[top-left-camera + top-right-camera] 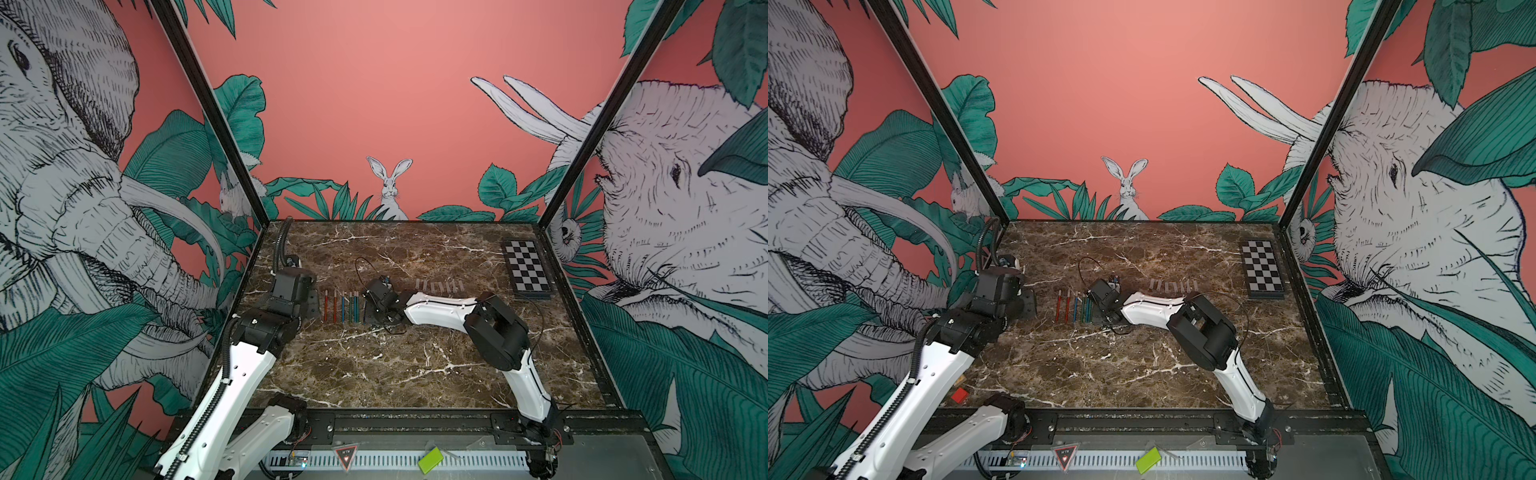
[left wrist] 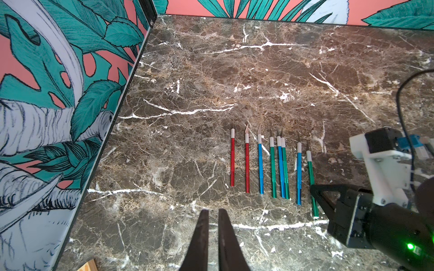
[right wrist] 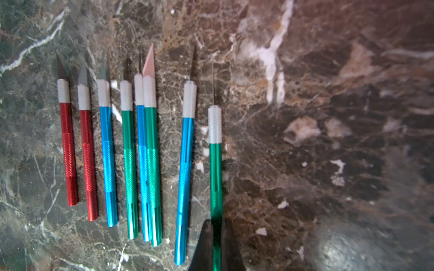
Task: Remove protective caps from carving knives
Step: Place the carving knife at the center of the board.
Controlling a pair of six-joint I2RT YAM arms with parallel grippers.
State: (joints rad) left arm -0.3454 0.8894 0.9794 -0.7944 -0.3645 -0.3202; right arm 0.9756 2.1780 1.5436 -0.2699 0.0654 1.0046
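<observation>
Both top views show a brown marble-patterned table (image 1: 415, 365), glossy and veined white. A flat black-and-white checkerboard (image 1: 528, 269) lies at its far right edge, well apart from the work.

Left gripper (image 2: 213, 212): over bare table beside the red end of the row; its two dark tapered fingers stand almost pressed together, nothing between them. Right gripper (image 3: 217, 226): low at the opposite end of the row, pinching the back end of the green knife (image 3: 215, 164), which lies on the table or just above it; contact cannot be confirmed.

Knives (image 2: 259, 164): eight are counted in the wrist views, roughly parallel at mid-table: two red, three blue, three green. Each has a slim round handle (image 3: 68, 152) of shiny coloured metal with a knurled band, a pale ribbed collar (image 3: 189, 99) and a thin pointed blade (image 3: 150, 61). Every blade seen is bare.

Caps (image 1: 436, 286): several small greyish clear sleeves lie in a short row right of the knives, well apart from them; their number cannot be read.

Assessment: the step in hand appears to be adjusting the stripped green knife at the end of the row. The next move calls for spreading the jaws and lifting straight up, so the light round handle neither rolls nor drags. No capped knife remains in view.
</observation>
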